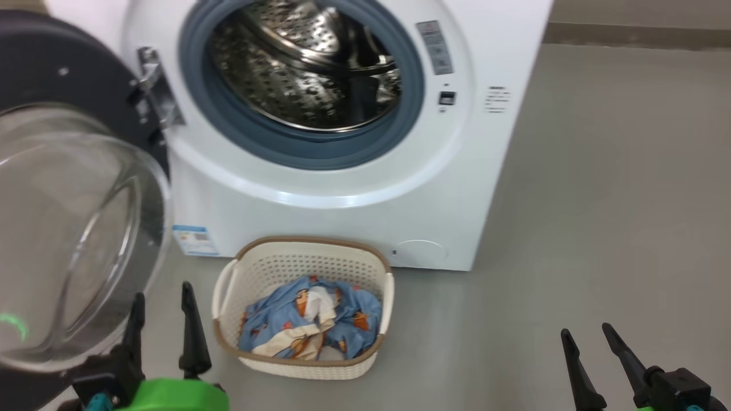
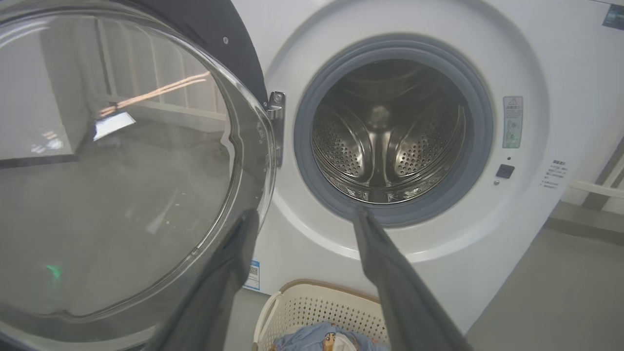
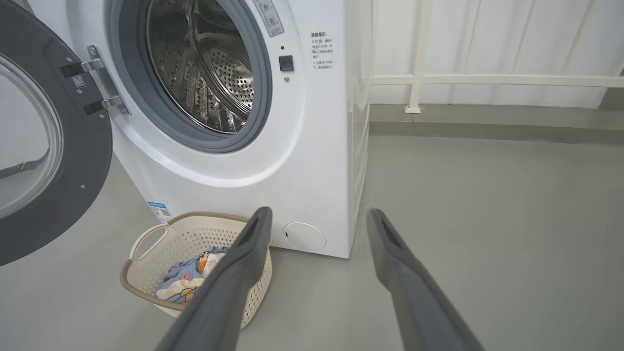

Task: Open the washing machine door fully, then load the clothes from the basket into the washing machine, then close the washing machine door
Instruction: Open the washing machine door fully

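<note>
Your left end effector (image 1: 161,294) sits closest, low in the head view, its two dark fingers spread wide with nothing between them. It hangs just beside the glass bowl of the washing machine door (image 1: 74,228), on the hinge side of the washing machine (image 1: 342,217). That door is swung well out on its metal hinge (image 1: 154,85), so the mouth stands clear, and the steel drum (image 1: 308,68) behind the grey-blue gasket (image 1: 297,151) looks empty. You can take the opening step as good as finished, which would explain why the left fingers are parted and free of the rim. Your right end effector (image 1: 586,331) hovers over the floor (image 1: 599,228) out in front of the washing machine, off the side away from the hinge, its fingers also wide apart and holding nothing. The basket (image 1: 314,242) stands on the floor directly before the washing machine, under the drum mouth and close to the front panel, likely set there so the lift to the drum is short. The clothes (image 1: 308,319) lie bunched in the bottom of it, so loading has not begun. Next you would probably lower one end effector into the basket. Mind that the soft heap may come up only in part, and that the open door crowds the left arm's path.
</note>
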Available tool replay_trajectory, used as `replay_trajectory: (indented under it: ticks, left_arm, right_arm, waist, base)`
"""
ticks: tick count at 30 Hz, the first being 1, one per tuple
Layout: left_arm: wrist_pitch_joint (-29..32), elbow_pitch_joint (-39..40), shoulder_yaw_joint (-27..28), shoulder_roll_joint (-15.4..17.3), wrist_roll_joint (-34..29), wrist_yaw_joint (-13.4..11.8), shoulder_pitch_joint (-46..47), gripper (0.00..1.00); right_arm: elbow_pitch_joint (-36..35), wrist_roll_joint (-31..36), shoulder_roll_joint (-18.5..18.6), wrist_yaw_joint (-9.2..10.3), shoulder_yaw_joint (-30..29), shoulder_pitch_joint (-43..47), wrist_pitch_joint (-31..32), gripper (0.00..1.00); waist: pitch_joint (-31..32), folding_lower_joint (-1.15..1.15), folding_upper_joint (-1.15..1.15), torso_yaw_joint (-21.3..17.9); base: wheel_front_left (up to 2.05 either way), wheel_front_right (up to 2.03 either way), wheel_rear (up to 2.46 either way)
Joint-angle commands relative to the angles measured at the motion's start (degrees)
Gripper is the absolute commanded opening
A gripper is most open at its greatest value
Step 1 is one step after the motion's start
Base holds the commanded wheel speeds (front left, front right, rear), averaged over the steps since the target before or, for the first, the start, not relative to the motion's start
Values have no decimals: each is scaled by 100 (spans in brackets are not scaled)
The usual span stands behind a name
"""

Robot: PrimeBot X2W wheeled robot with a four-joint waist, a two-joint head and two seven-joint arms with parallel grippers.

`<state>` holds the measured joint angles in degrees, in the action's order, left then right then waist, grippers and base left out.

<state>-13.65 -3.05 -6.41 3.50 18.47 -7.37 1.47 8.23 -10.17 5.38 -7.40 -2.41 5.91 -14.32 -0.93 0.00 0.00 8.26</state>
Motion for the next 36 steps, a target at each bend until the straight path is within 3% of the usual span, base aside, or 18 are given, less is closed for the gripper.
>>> replay_trajectory:
  ticks: [1,12,19,36]
  left_arm:
    - [-78,61,185,88,14,81,81,100]
    - [-133,18,271,13,-393,419,-441,100]
    - [-134,22,270,-46,-508,557,-870,100]
    - [-134,317,403,-61,-372,365,-1259,100]
  right_arm:
    - [-188,42,98,-9,140,-125,-68,100]
    - [-375,82,141,-9,93,-42,-68,100]
    - [-456,111,76,-9,13,130,-68,100]
    - [-429,198,-9,-9,-235,239,-68,100]
  waist:
    - [56,0,0,-516]
    - [31,0,0,-1114]
    - [58,0,0,-1241]
    - [112,0,0,-999]
  base:
    - [0,0,0]
    - [0,0,0]
    - [0,0,0]
    - [0,0,0]
